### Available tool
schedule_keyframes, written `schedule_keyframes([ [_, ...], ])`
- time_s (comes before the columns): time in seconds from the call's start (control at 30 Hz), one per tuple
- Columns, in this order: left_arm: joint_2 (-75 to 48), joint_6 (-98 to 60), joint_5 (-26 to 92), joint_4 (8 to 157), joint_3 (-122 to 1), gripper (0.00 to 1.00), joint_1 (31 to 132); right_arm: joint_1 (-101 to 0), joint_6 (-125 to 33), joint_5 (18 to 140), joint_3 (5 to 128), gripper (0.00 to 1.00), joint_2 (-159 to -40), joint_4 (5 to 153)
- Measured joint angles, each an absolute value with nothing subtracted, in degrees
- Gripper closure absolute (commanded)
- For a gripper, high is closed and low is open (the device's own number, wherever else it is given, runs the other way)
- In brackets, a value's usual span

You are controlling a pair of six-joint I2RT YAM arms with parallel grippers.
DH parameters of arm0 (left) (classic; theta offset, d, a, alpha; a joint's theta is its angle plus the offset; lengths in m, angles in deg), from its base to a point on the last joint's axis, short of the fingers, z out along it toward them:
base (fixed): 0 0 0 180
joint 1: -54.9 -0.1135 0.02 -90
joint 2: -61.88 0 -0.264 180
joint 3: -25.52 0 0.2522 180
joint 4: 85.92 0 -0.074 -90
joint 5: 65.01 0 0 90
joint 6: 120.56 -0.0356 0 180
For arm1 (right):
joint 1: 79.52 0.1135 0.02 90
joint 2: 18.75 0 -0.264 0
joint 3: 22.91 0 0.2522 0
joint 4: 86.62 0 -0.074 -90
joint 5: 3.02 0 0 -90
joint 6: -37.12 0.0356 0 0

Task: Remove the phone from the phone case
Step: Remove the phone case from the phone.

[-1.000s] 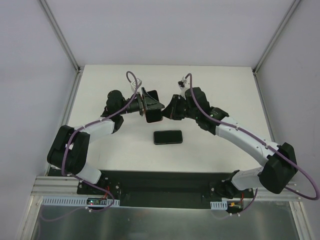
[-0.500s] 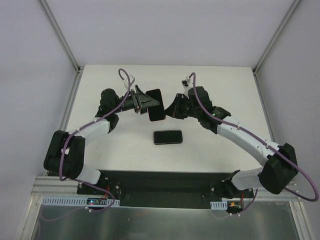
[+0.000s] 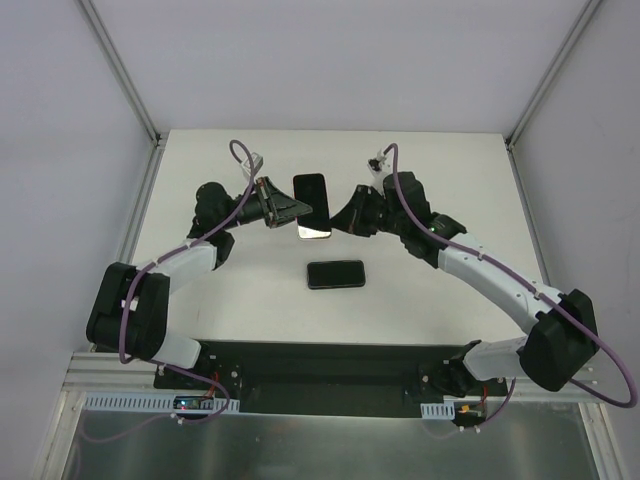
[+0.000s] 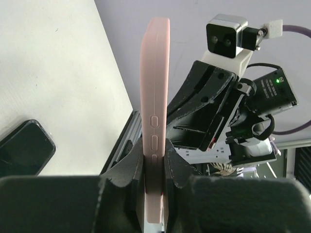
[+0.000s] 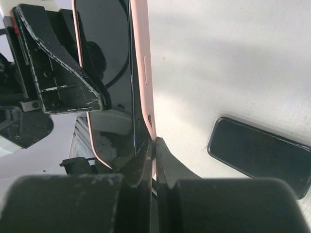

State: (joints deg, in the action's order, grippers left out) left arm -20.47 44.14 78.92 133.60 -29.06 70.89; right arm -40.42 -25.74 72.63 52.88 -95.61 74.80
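Top view, phone case [image 3: 311,205]: held up off the table [image 3: 440,180] between the two arms, near the table's middle, long side running 12 to 6 o'clock, dark face towards the camera.
Top view, left tool [image 3: 292,210]: at the case's 9 o'clock edge.
Top view, right tool [image 3: 340,218]: at the case's 3 o'clock edge, near its lower corner.
Top view, black phone [image 3: 335,273]: flat on the table at 6 o'clock from the case, apart from it, long side across.
Left wrist view, phone case [image 4: 154,97]: pink, seen edge-on and upright, side buttons showing.
Left wrist view, left tool [image 4: 154,158]: fingers pressed together on the case's lower end, one on each face.
Left wrist view, black phone [image 4: 24,148]: on the table at 8 o'clock.
Right wrist view, phone case [image 5: 141,63]: pink rim around a glossy dark face; I cannot tell whether that face is a screen or the case's lining.
Right wrist view, right tool [image 5: 154,145]: fingers shut on nothing, right by the pink rim.
Right wrist view, black phone [image 5: 260,155]: on the table at 4 o'clock.
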Motion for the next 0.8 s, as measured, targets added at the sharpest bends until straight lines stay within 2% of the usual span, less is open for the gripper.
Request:
schedule_keyframes([
  [0.13,-22.26,48.55,78.81,140.15,-27.70,1.00,70.52,-40.99,-25.41,70.82,52.70,0.98,-95.78,76.61],
  [0.17,-23.07,49.91,78.81,142.45,-27.42,1.00,70.39,-41.26,-25.17,70.14,52.35,0.96,-95.85,77.46],
  [0.2,-23.94,51.29,78.83,144.55,-27.11,1.00,70.22,-41.52,-24.82,69.57,51.94,0.82,-95.94,78.42],
  [0.3,-26.24,54.89,78.76,148.52,-26.11,1.00,69.95,-42.28,-23.34,67.60,50.32,0.72,-96.64,81.70],
  [0.4,-27.48,57.67,78.66,150.54,-24.99,1.00,69.71,-43.00,-22.20,66.21,49.44,0.68,-97.77,83.01],
  [0.8,-27.62,59.13,77.63,152.96,-24.71,1.00,67.37,-44.84,-14.09,57.77,49.07,0.68,-104.18,95.76],
])
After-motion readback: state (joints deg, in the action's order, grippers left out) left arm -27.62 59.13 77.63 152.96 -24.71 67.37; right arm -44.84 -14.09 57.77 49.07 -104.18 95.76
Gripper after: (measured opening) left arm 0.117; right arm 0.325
